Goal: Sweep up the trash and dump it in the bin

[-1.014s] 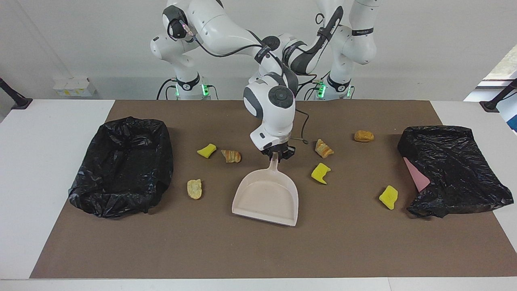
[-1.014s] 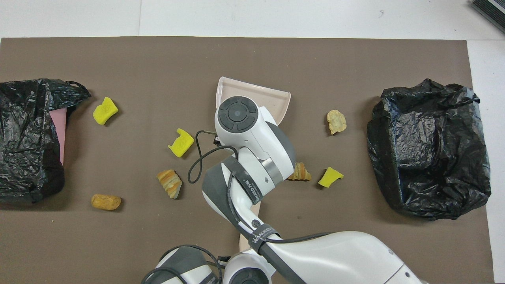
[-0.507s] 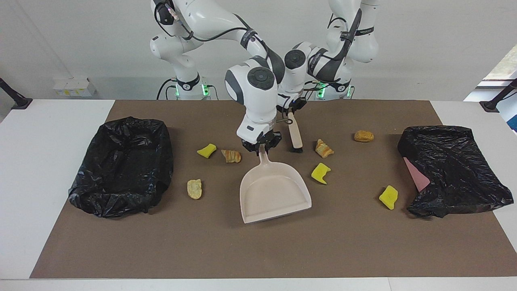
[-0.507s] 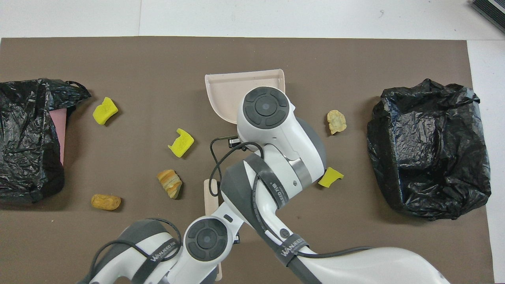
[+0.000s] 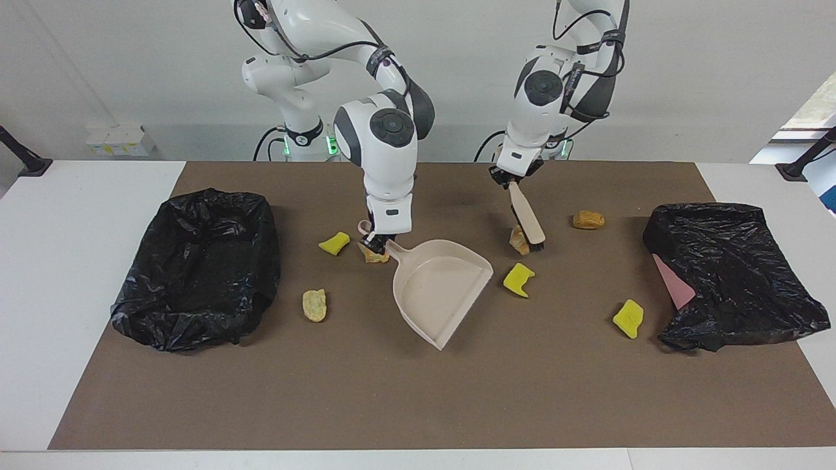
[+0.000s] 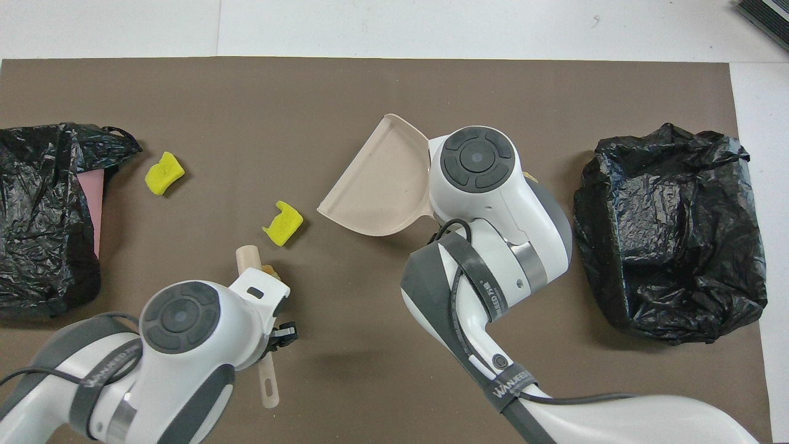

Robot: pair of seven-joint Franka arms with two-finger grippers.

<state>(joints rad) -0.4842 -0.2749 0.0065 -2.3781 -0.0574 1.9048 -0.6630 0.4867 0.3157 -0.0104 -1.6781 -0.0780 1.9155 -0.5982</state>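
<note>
Right gripper [image 5: 377, 244] pinching dustpan [image 5: 441, 287] handle, mouth angled toward 4 o'clock to catch scraps | left gripper [image 5: 510, 182] clamping brush [image 5: 526, 222], bristles above bread chunk [image 5: 519, 243]

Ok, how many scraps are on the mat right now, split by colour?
Yellow sponge pieces: 3
Brown bread chunks: 4
Total: 7 scraps, none of them in the dustpan.
</note>
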